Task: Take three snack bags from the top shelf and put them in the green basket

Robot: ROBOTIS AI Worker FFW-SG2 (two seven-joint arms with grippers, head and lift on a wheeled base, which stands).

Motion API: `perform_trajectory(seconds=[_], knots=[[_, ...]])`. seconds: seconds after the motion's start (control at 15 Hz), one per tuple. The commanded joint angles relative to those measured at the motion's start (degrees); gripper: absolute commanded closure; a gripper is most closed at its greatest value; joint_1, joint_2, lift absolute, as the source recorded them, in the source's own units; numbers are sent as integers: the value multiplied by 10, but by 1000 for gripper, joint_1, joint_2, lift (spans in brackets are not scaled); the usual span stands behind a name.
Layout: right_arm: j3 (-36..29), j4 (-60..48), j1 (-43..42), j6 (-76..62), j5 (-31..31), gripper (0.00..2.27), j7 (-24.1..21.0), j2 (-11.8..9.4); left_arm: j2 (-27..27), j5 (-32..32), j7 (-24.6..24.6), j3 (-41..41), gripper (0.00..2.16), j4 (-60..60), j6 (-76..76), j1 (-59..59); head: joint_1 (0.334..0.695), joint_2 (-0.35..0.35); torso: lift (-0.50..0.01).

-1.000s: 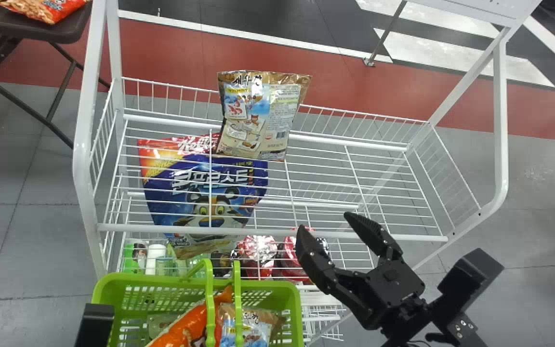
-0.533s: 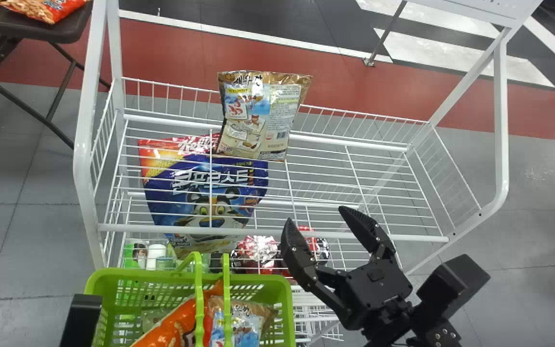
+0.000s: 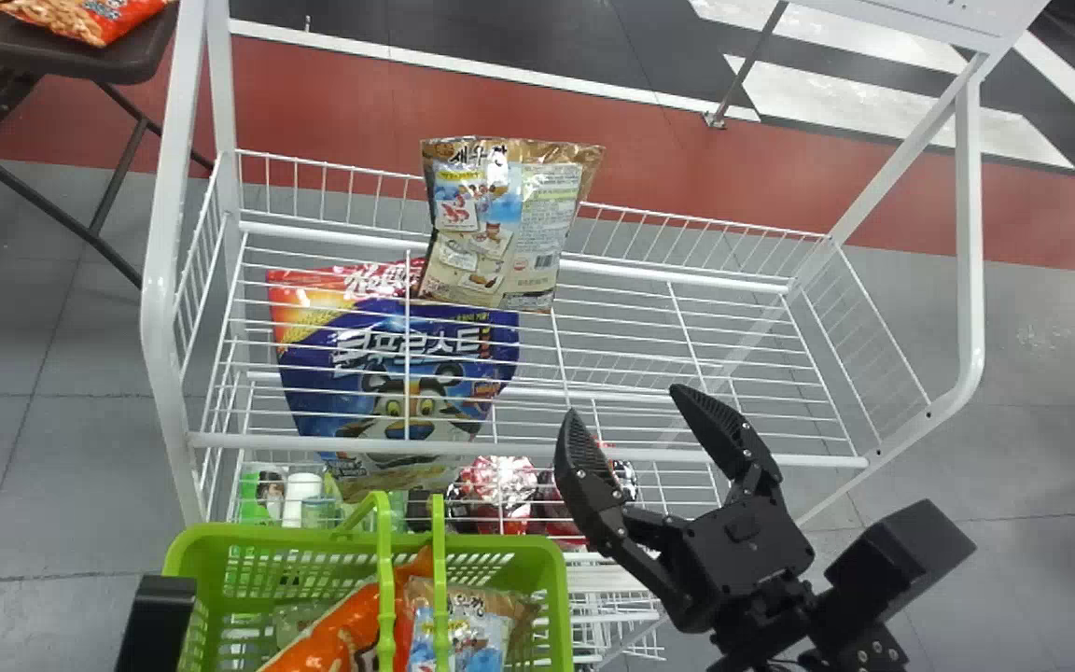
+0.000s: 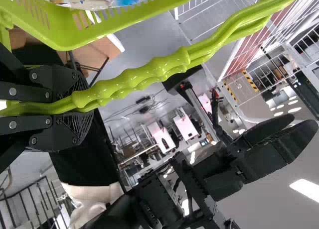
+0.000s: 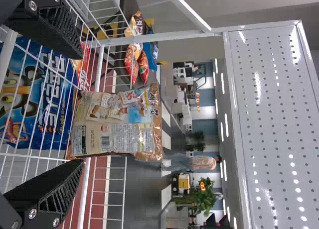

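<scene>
My right gripper (image 3: 632, 415) stands open at the front edge of the top shelf (image 3: 687, 308), right of and nearer than the brown snack bag (image 3: 500, 224), which leans upright at the shelf's back. In the right wrist view that snack bag (image 5: 117, 124) lies beyond the open right gripper (image 5: 75, 109). The green basket (image 3: 547, 579) is in front of the rack with an orange bag (image 3: 342, 625) and another brown bag (image 3: 472, 625) inside. In the left wrist view my left gripper (image 4: 75, 102) is shut on the basket's handle (image 4: 144, 77).
A blue cereal bag (image 3: 397, 373) shows through the wires of the top shelf, lower down. White posts (image 3: 162, 280) frame the rack. Cans and red packages (image 3: 500, 490) stand lower down, and a dark table (image 3: 62, 47) is at the far left.
The basket has shifted slightly left. My right gripper first moved left and forward, then back a little to the right, staying open.
</scene>
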Motion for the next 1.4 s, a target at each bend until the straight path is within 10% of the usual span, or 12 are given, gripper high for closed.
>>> perform_trajectory(seconds=[0.0,1.33], knots=[[-2,0,1,-11,0,66,0,0,1,0,0,0,1764,0,0,0,695,-350,-35],[-11,2,1,-33,0,70,2,-2,1,0,-1,2,1764,-1,2,0,695,-350,-35]])
